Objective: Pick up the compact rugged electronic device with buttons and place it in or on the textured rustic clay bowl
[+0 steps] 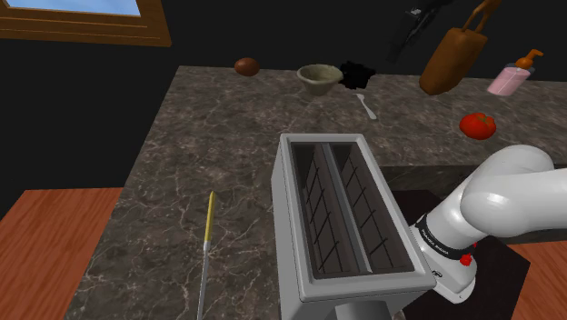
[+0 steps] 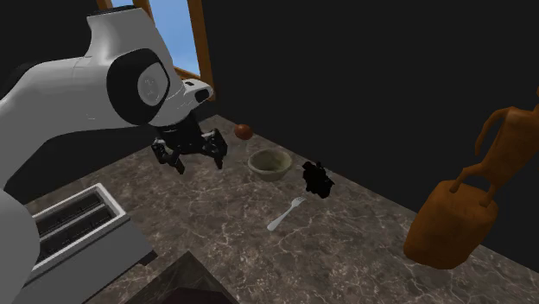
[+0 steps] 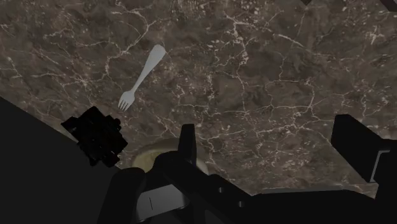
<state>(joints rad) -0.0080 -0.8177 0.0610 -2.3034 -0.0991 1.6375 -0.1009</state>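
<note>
I read the black device (image 1: 357, 75) as small, stiff and fairly light. It has a lumpy outline, and it is drawn so dark that I cannot make out any buttons. In the shoulder view it lies on the marble tabletop (image 1: 209, 136) at the pale bowl's (image 1: 320, 78) 3 o'clock, just beside the rim. I cannot tell whether they touch. A white fork (image 1: 366, 105) lies near it at its 5 o'clock.

I would grip it from above across its narrower middle, with the fingers turned so neither comes down on the bowl's side. A hard, uneven casing could twist in the pads, so I want a centred bite.

The hand (image 2: 197, 158) hovers above the tabletop at the bowl's 9 o'clock in the second exterior view. Its fingers are spread wide, holding and touching nothing.
</note>
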